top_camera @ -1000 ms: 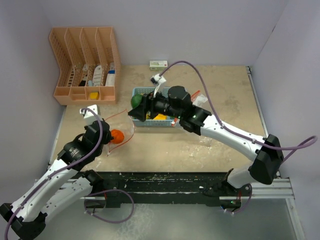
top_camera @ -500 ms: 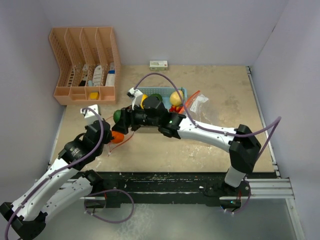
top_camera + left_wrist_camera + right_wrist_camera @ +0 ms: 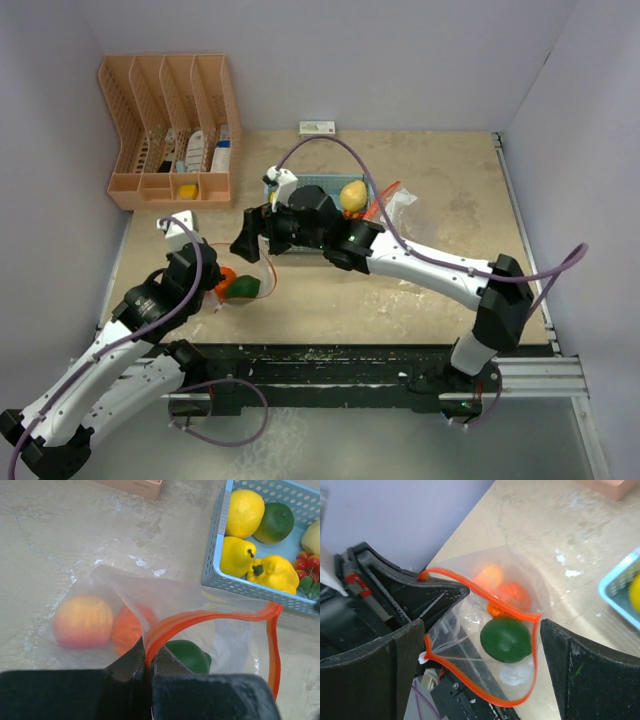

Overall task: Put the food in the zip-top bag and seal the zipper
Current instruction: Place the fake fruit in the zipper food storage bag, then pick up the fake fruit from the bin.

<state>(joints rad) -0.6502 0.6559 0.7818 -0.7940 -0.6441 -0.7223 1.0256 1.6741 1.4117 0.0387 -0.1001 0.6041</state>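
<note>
The left hand (image 3: pixel 149 656) was clenched on the red zipper edge (image 3: pixel 200 616) of the zip-top bag (image 3: pixel 100 587), holding its mouth up. The right hand (image 3: pixel 480 625) hung over that mouth, released and empty. A green fruit (image 3: pixel 506 640) lay inside beside two orange pieces (image 3: pixel 82 621). Between 1 and 2 o'clock of the bag, yellow fruits (image 3: pixel 245 512) sat in the blue basket (image 3: pixel 214 555) on the surface (image 3: pixel 60 525).

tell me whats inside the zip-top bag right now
Visible in the zip-top bag: a green fruit, an orange fruit and a peach-coloured fruit. Anything under them, or behind the left gripper whose jaws pinch the rim, is covered.
</note>
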